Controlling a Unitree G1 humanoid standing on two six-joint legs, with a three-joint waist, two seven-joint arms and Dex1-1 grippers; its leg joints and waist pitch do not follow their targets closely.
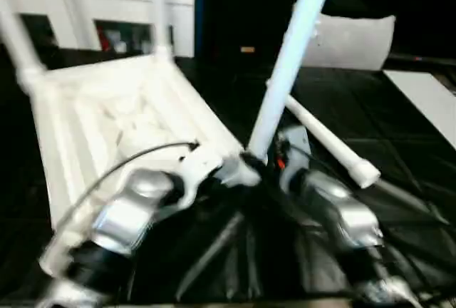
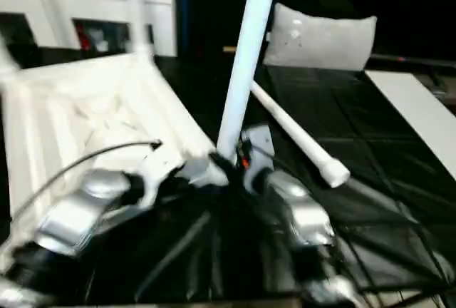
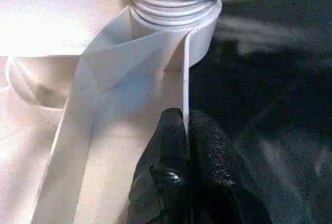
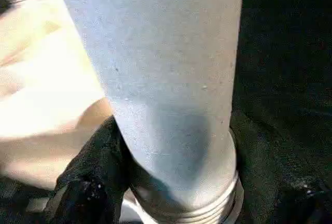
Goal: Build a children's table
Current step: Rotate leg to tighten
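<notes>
The left gripper (image 3: 184, 130), jaws clamped on the table top's (image 1: 107, 130) near wall, steadies it while the right gripper (image 4: 171, 182), jaws around the upright leg (image 1: 288, 65), seats its threads.

Silver forearms (image 1: 135, 212), black joints; thin dark cable (image 1: 135, 157) looping over left; black textured fingers (image 3: 176, 146).

Both eye views are looking forward and down from the head over the silver forearms, sharing the table top (image 1: 107, 122) and upright leg (image 1: 288, 58). The left wrist view is looking at close range along the left gripper (image 3: 184, 146). The right wrist view is facing that leg's base closely.
</notes>
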